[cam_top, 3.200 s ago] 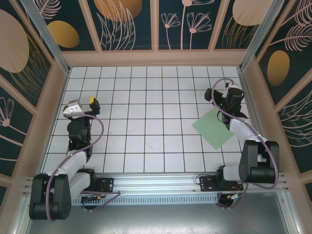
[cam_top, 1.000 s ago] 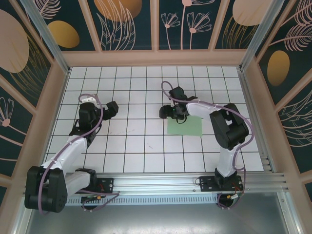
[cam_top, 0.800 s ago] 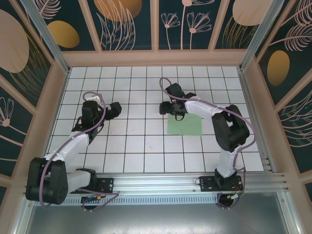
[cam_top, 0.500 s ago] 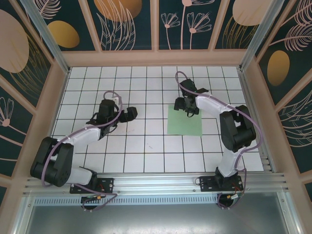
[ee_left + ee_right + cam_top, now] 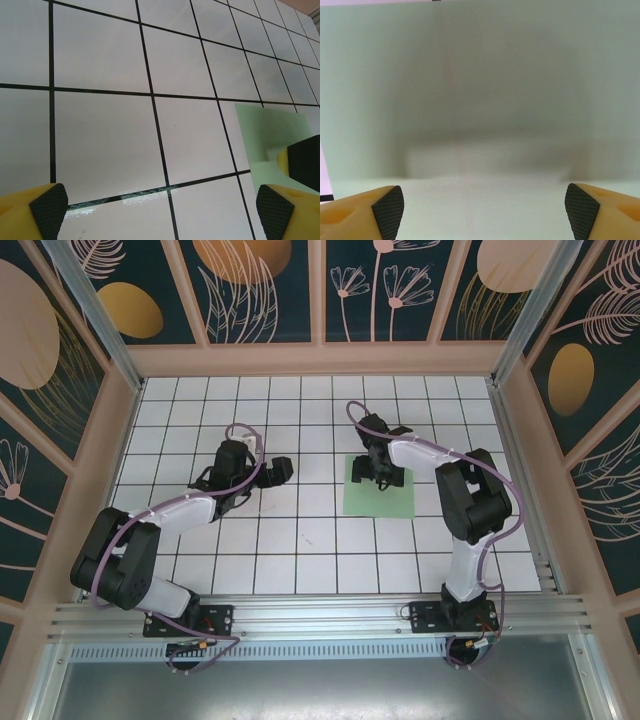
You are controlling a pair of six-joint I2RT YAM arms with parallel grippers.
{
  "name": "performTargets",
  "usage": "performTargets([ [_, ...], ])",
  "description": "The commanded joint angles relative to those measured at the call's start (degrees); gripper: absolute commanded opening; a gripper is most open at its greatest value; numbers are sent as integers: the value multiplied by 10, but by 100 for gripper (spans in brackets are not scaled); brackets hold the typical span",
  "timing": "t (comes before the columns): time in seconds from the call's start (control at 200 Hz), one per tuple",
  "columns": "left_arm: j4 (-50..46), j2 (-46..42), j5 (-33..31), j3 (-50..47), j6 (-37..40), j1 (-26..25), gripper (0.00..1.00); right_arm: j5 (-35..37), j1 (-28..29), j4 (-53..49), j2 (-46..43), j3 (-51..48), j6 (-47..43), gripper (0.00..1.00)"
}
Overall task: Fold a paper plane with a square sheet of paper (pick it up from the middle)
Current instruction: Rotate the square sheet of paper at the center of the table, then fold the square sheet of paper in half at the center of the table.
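square sheet of paper (image 5: 381, 500) flat on worktop (image 5: 300, 540), right of centre. right gripper (image 5: 379, 473) over its far part, jaws wide apart, empty. left gripper (image 5: 281, 470) left of sheet, likewise spread.

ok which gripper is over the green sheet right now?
The right gripper, jaws open above the far part of the square sheet of paper. The left gripper hangs over bare white tiles to its left.
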Motion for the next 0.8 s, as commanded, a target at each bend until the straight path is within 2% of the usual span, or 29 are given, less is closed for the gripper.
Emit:
performTargets([
  [0.0,-5,-7,-42,18,25,-2,98,-5,1,-10,0,-2,-13,87],
  [0.1,-42,-5,-74,40,55,-1,99,-13,0,-3,2,-14,-16,88],
  [0.215,-49,-5,-63,52,64,-1,98,-24,-1,9,9,-26,-18,88],
  [0.305,-19,-6,-30,44,42,-1,99,-33,-1,16,13,-33,-18,88],
  [0.42,49,10,61,29,-13,-2,99,-38,-1,24,19,-44,-18,87],
  [0.485,86,23,84,21,-50,-6,99,-38,-1,26,24,-48,-20,87],
  [0.796,113,50,79,12,-88,-27,99,-6,5,-4,8,-23,-21,86],
])
